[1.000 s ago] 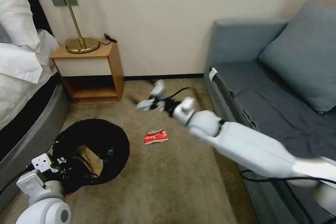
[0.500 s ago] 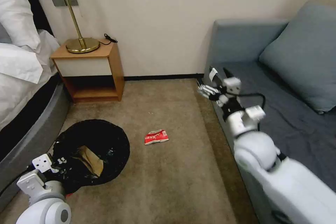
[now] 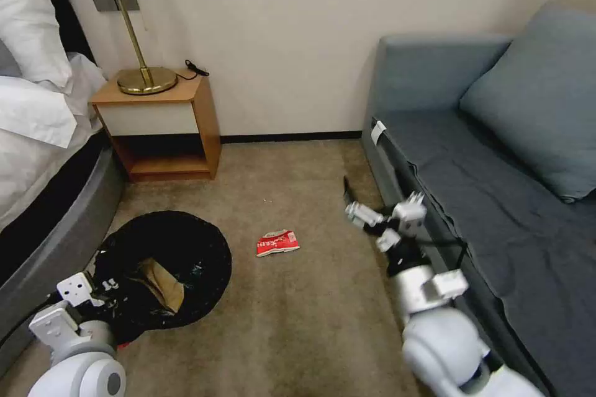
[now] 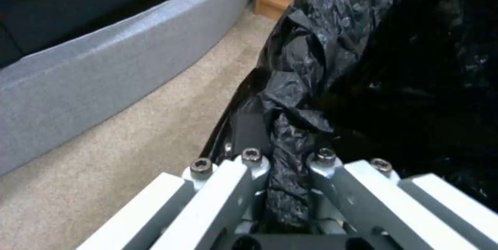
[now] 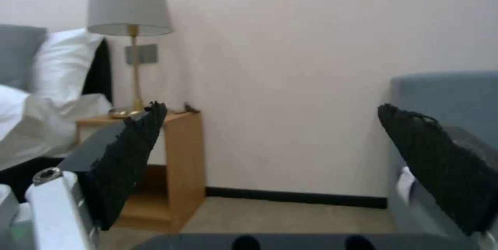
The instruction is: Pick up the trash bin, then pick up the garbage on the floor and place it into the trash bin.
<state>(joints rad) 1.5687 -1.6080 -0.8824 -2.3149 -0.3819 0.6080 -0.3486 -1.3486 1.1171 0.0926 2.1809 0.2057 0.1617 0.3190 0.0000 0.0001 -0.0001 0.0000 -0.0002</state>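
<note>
R hand [image 3: 366,211] retracted, open, empty

Packet [image 3: 277,242] on floor [image 3: 310,316] between trash bin [image 3: 164,263] and sofa [image 3: 490,198]

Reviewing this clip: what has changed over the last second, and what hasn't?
The right pincer, open and empty, swung from mid-carpet toward the sofa, then dropped lower beside it. Unchanged: the left pincer stays clamped on the trash bin bag rim, and the red packet lies on the carpet.
</note>
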